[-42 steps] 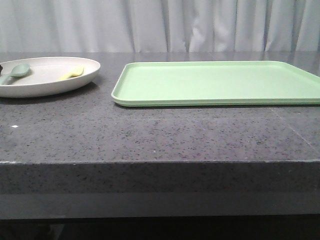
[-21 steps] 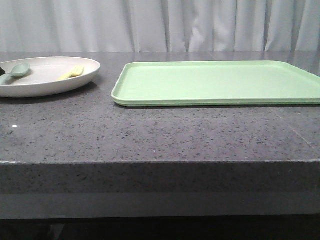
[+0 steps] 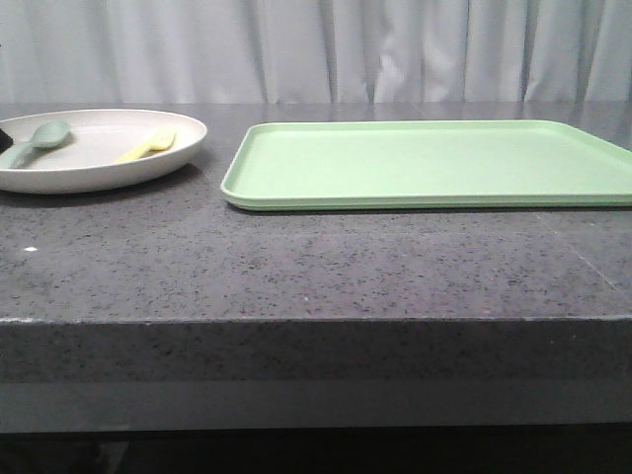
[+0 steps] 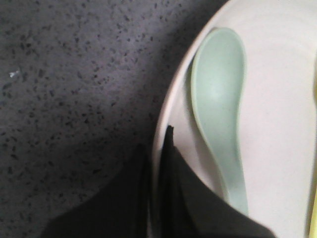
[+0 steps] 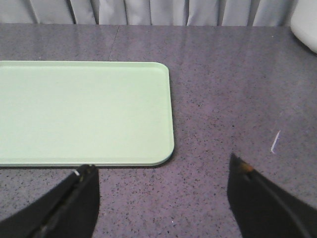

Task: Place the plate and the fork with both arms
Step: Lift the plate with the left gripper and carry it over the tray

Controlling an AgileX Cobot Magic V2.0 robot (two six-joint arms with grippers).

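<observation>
While the speckled dark grey stone table (image 3: 296, 276) lies bare at its near edge, the large round off-white matte plate (image 3: 94, 173) sits at its far left, just beside the rectangular light green tray (image 3: 434, 163), carrying the small pale yellow plastic fork (image 3: 148, 145) and a muted grey-green spoon (image 3: 35, 143). The left gripper (image 4: 154, 198) appears clamped on the plate's rim, though that view is tight, and the right gripper (image 5: 163, 198) hangs wide open over the table near the tray's corner. I judge the plate transfer is in hand; next the left arm must carry it level onto the tray.
</observation>
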